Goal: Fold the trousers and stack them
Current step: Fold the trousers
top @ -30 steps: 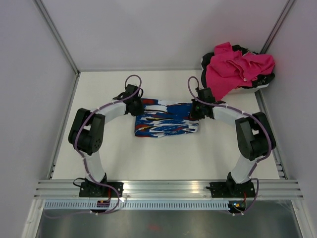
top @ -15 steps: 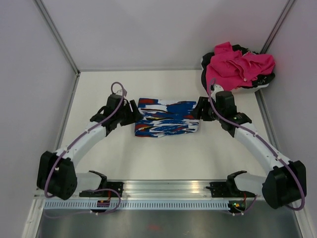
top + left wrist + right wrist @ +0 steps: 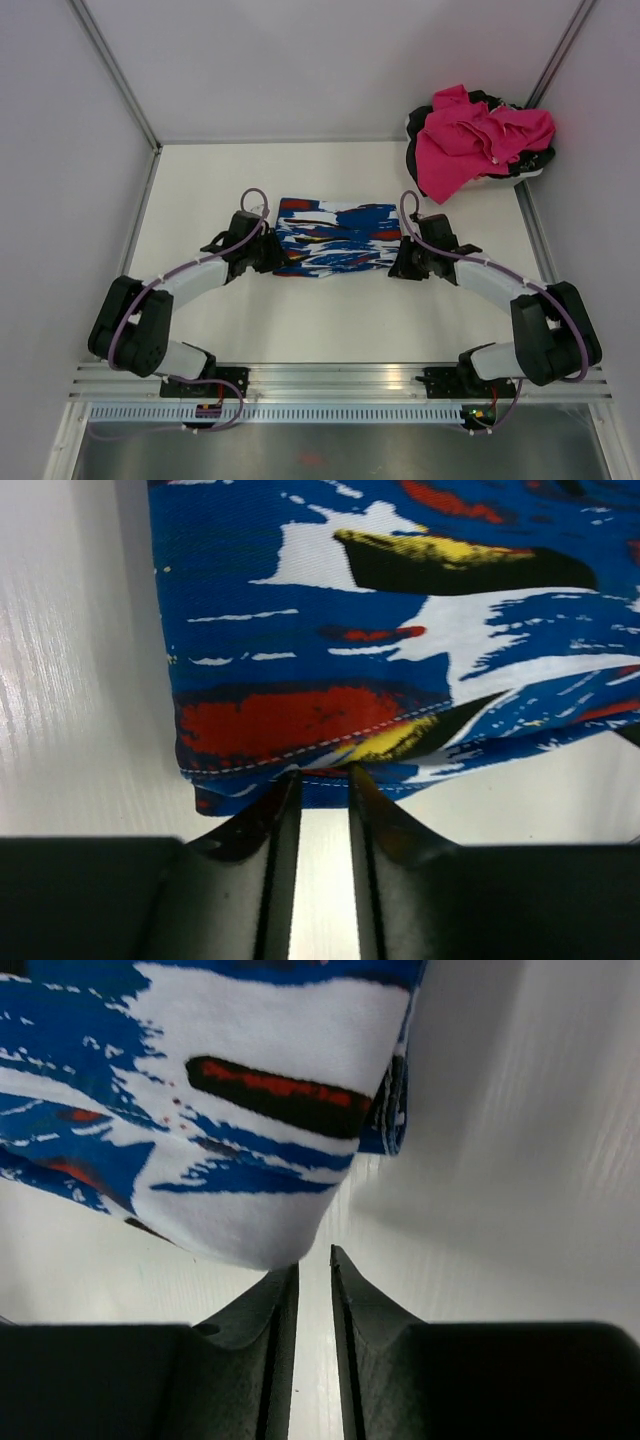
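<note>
Both arms stretch low and forward, left hand [image 3: 270, 256] and right hand [image 3: 398, 262] each closed to a narrow slit.

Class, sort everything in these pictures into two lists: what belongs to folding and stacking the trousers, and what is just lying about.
Belongs to the job: trousers, folded mid-table; left arm and right arm, one at each end of them.

Lying about: pink garment, heaped at the far right corner.

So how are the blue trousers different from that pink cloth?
The trousers are folded flat; the pink cloth is a crumpled heap. The trousers are blue with colourful blotches; the pink cloth is plain pink. The trousers lie mid-table, the pink cloth in the far right corner. Both are cloth.
</note>
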### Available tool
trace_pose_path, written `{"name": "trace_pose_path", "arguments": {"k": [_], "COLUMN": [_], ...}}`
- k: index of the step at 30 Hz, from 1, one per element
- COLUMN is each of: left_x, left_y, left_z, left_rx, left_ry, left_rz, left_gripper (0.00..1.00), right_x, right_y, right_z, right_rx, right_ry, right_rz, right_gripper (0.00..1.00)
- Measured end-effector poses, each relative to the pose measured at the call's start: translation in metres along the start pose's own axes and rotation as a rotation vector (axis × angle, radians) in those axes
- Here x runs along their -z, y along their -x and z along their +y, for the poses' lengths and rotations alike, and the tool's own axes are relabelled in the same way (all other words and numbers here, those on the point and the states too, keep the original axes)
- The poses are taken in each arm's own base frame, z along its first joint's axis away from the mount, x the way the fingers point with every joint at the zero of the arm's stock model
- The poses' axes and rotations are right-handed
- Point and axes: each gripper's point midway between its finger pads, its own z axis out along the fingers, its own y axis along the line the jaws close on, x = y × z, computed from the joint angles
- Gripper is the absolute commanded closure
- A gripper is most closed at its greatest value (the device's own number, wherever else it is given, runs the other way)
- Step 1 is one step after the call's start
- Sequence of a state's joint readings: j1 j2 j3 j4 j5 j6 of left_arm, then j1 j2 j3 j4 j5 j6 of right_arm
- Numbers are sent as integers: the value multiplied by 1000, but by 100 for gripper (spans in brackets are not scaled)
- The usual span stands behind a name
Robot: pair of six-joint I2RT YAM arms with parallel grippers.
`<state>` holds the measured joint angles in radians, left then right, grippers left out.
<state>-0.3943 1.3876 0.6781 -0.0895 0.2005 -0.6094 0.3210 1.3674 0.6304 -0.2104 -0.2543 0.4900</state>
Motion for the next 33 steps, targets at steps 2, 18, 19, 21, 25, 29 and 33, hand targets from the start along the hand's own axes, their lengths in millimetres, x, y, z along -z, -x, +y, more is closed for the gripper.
{"name": "trace_pose_path", "arguments": {"k": [2, 18, 19, 21, 25, 29, 33], "left_x": [-8, 48, 47, 38, 2, -28, -42], "left_y": [-4, 79, 89, 107, 116, 100, 89], "left_z": [5, -40, -43, -40, -6, 31, 34], "left_rx": [7, -118, -127, -137, -97, -37, -28], "left_ry": [20, 8, 9, 31, 97, 141, 113], "left_rz": [29, -171, -189, -205, -158, -64, -25], "left_gripper": [73, 0, 0, 0, 4, 9, 12], "right_x": [1, 106, 97, 74, 34, 6, -18], "right_y": [9, 131, 132, 133, 119, 118, 121], "right_z": [5, 86, 79, 63, 28, 11, 5], "right_rx": [7, 159, 150, 126, 81, 49, 26], "right_ry": [2, 89, 62, -1, -110, -159, -168], "right_rz": [-2, -332, -323, -304, -264, -263, -267], "right_gripper": [76, 12, 12, 12, 12, 15, 18]}}
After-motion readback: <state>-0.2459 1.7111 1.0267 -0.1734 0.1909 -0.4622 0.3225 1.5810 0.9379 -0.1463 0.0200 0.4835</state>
